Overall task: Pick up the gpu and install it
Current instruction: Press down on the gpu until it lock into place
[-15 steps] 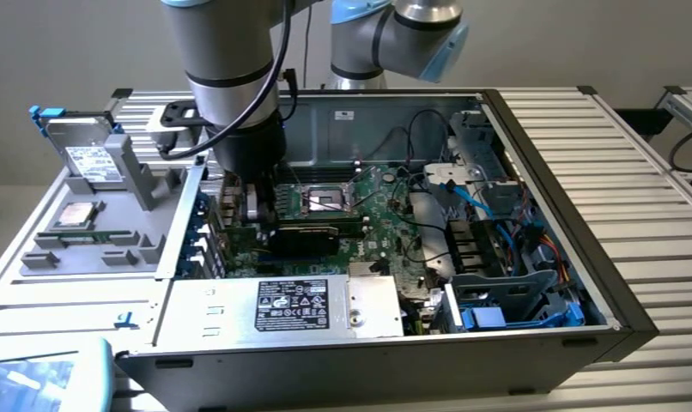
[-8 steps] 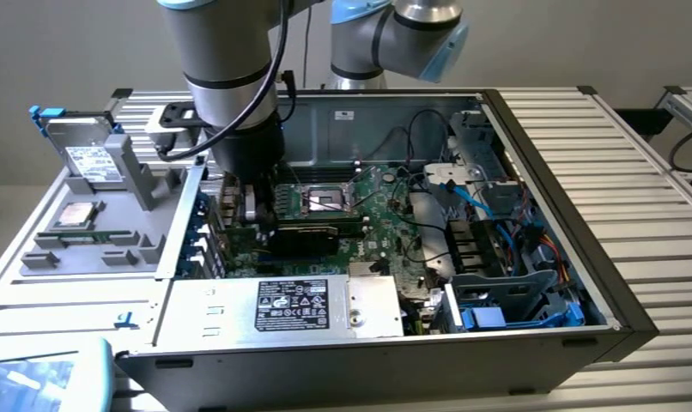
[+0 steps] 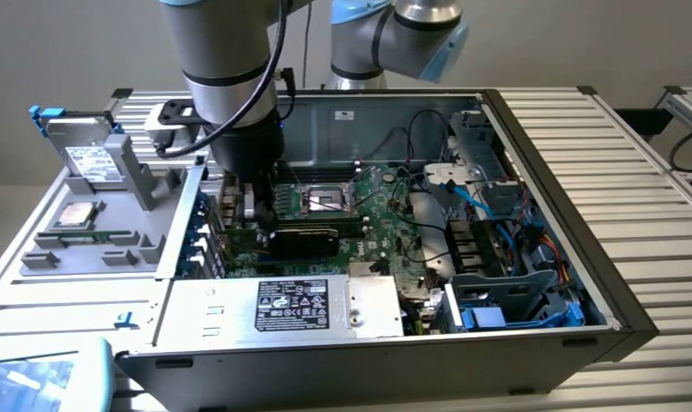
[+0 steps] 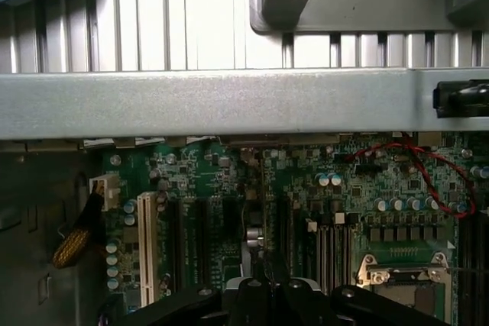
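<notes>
Grey slatted aluminium makes up the desk [image 3: 655,172], and an open computer case [image 3: 575,283] lies on it, taking up most of its middle, its motherboard [image 3: 369,215] facing up. A grey fixture tray [image 3: 94,249] holding a metal drive [image 3: 88,163] sits toward the desk's edge on the exterior view's left. Behind everything stands a plain pale wall.

Inside the case, the arm [image 3: 220,51] reaches straight down over the expansion slots [image 4: 199,238]. The end effector [image 3: 251,206] is closed on nothing, and in the exterior view it appears beside the gpu [image 3: 312,236], a dark card standing on edge on the board near the case's rear wall. The wrist view looks along the slots and the processor socket [image 4: 401,269], with the dark gripper at the frame's lower edge.

By the look of it, the installing step is in hand: the card is at its slot, not in the gripper. Seating would call for exact alignment of card edge with slot and a straight downward press. Whether the card is fully seated in the slot cannot be told.
</notes>
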Robot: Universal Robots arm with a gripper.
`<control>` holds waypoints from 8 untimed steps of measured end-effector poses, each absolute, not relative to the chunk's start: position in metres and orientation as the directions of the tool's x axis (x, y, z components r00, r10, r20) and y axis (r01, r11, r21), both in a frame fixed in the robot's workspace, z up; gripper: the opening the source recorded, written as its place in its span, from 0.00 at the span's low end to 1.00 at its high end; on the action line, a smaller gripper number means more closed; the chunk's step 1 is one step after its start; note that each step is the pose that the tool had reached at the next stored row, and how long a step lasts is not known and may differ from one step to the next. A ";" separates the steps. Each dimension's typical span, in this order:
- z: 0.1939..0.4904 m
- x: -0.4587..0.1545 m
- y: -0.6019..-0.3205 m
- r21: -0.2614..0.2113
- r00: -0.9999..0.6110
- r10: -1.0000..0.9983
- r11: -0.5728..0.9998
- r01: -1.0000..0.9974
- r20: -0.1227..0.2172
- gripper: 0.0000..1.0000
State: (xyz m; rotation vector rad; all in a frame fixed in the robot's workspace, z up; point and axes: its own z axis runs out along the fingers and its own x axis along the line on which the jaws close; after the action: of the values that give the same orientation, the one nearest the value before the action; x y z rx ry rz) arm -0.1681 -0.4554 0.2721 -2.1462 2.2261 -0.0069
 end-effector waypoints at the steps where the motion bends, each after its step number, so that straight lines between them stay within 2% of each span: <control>1: 0.276 -0.167 -0.456 -0.037 -0.036 -0.999 0.037 -0.999 -0.031 0.12; 8: 0.284 -0.155 -0.456 -0.012 -0.037 -0.999 0.037 -0.999 -0.030 0.12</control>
State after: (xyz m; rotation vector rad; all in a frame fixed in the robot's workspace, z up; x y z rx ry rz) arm -0.1547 -0.4556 0.2839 -2.1592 2.2406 0.0191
